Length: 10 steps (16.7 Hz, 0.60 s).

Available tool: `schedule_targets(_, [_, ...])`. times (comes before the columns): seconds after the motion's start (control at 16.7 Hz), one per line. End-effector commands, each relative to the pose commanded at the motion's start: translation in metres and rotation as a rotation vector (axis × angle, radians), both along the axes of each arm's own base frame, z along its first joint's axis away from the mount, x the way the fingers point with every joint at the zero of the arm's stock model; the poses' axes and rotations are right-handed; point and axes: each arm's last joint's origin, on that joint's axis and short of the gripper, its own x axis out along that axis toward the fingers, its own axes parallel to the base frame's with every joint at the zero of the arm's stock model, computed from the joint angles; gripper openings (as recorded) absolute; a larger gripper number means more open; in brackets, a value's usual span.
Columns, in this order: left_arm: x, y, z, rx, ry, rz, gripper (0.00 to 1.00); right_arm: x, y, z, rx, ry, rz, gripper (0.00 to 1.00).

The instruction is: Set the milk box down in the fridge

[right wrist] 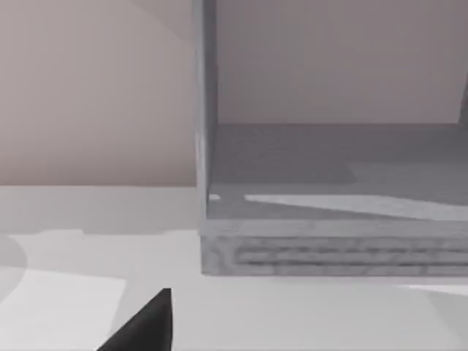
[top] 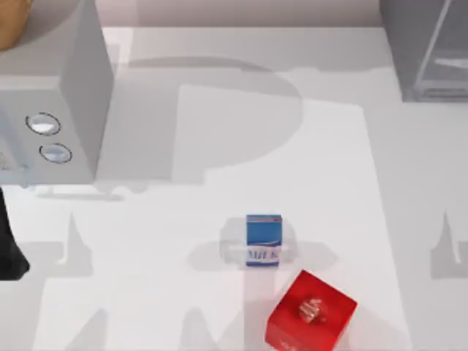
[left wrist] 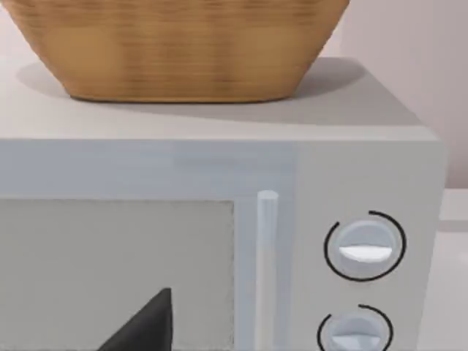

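The milk box (top: 263, 240), a small blue carton with a white band, stands upright on the table a little below the middle of the top view, with no gripper near it. The fridge (top: 428, 51) is the plain grey cabinet at the far right; the right wrist view looks into its open inside and onto its shelf (right wrist: 329, 212). A dark part of my right gripper (right wrist: 146, 329) shows low in that view, short of the fridge. My left gripper (left wrist: 146, 329) hangs in front of the grey box with two dials (left wrist: 365, 248). My left arm (top: 9, 245) sits at the left edge.
A red cube (top: 311, 313) with a white mark lies just right of and nearer than the milk box. The grey box with two round dials (top: 55, 110) fills the far left, and a woven basket (left wrist: 175, 44) rests on top of it.
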Motion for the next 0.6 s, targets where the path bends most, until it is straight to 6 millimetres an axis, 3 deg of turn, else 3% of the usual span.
schedule_targets(0.24, [0.000, 0.000, 0.000, 0.000, 0.000, 0.000, 1.00, 0.001, 0.003, 0.005, 0.027, 0.010, 0.015, 1.00])
schedule_targets(0.6, [0.000, 0.000, 0.000, 0.000, 0.000, 0.000, 1.00, 0.017, 0.035, 0.043, 0.212, 0.186, 0.123, 1.00])
